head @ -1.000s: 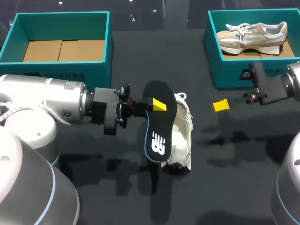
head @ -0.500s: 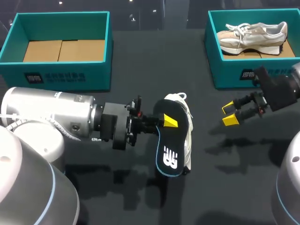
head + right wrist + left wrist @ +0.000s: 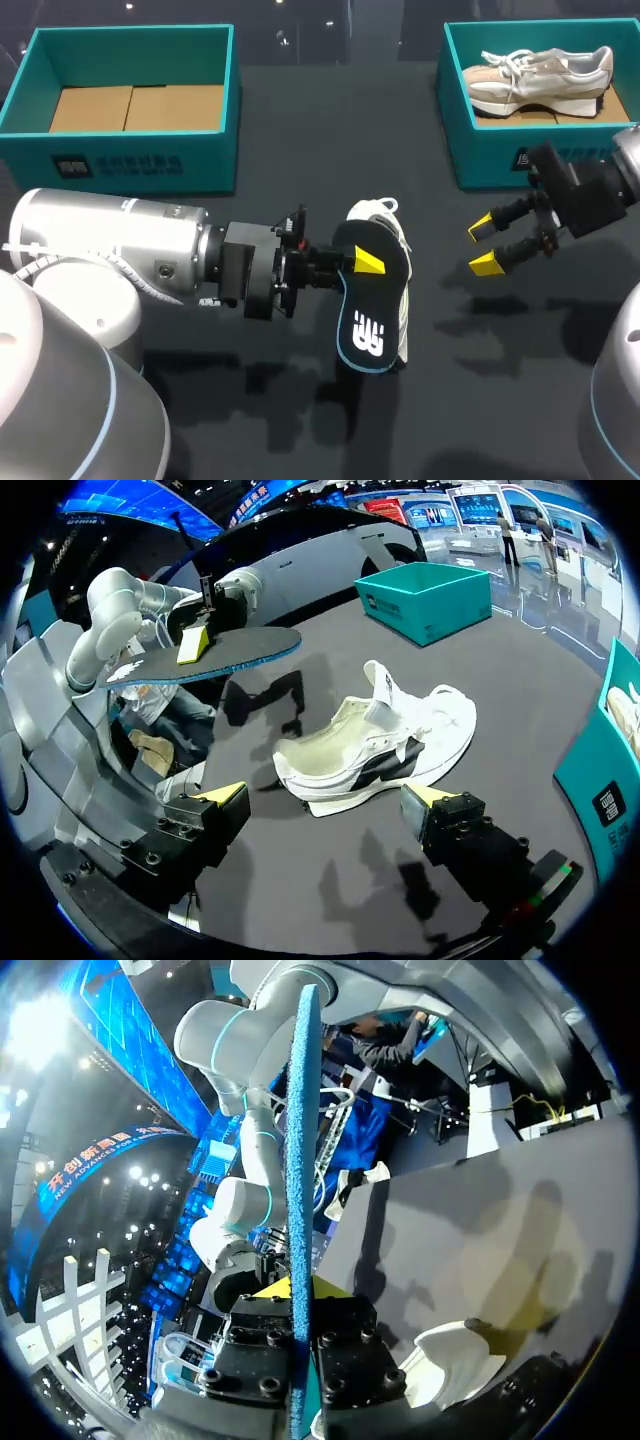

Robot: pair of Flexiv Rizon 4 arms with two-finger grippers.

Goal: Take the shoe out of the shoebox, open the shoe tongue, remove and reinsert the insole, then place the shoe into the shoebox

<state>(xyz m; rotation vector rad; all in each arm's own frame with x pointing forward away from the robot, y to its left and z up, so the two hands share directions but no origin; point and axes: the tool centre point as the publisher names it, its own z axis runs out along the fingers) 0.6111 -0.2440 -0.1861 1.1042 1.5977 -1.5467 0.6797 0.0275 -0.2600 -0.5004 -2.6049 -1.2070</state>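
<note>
A white shoe (image 3: 386, 214) stands upright at the middle of the dark table. My left gripper (image 3: 366, 262) is shut on a black insole (image 3: 368, 318), holding it just above the shoe and covering most of it. In the left wrist view the insole (image 3: 300, 1140) stands edge-on between the fingers, with the shoe (image 3: 455, 1360) below. My right gripper (image 3: 485, 246) hangs open to the right of the shoe, empty. Its wrist view shows the shoe (image 3: 380, 745) standing ahead of the open gripper (image 3: 325, 798), with the insole (image 3: 210, 658) held above and beyond it.
An empty teal shoebox (image 3: 130, 36) with a cardboard floor stands at the back left. A second teal shoebox (image 3: 455, 90) at the back right holds a beige shoe (image 3: 540, 75). My right arm is just in front of that box.
My left gripper has carried the insole to the right, over the shoe. My right gripper has turned, so both yellow tips now show apart.
</note>
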